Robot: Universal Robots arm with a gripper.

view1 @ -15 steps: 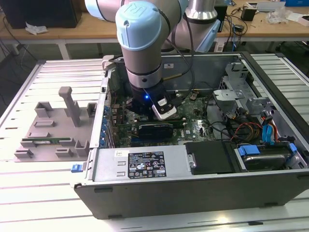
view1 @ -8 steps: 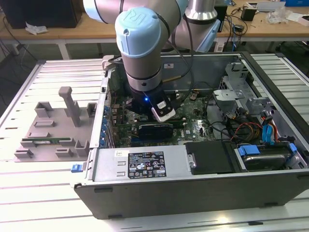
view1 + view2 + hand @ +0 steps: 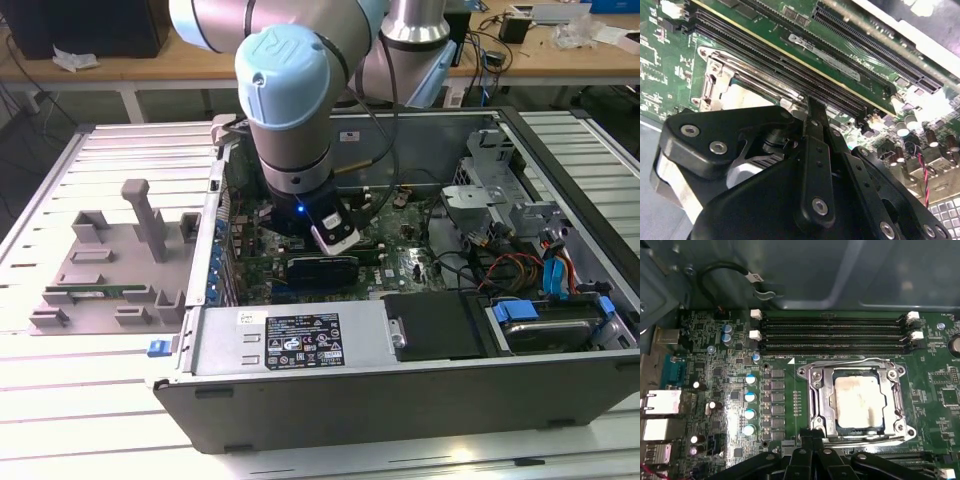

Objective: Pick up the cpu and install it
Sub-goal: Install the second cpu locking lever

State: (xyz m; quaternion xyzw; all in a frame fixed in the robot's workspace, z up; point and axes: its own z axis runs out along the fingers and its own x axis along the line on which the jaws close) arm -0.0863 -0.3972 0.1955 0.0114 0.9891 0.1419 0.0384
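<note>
The cpu (image 3: 859,399), a small square chip with a pale silver top, lies flat inside the metal-rimmed socket frame (image 3: 816,400) on the green motherboard (image 3: 720,365). The frame's load plate sits around the chip. In the first wrist view my gripper (image 3: 812,436) hangs just beside the near edge of the socket, apart from the chip. Its black fingers (image 3: 816,125) are pressed together with nothing between them, so it is shut. In the exterior view the arm's wrist (image 3: 290,120) reaches straight down into the open computer case (image 3: 400,350).
Black memory slots (image 3: 835,332) run along one side of the socket. A row of capacitors (image 3: 749,405) stands on another side. A grey fixture tray (image 3: 120,260) with a green memory stick (image 3: 90,293) lies at the exterior view's left. Drive bays and cables (image 3: 540,270) fill the case's right part.
</note>
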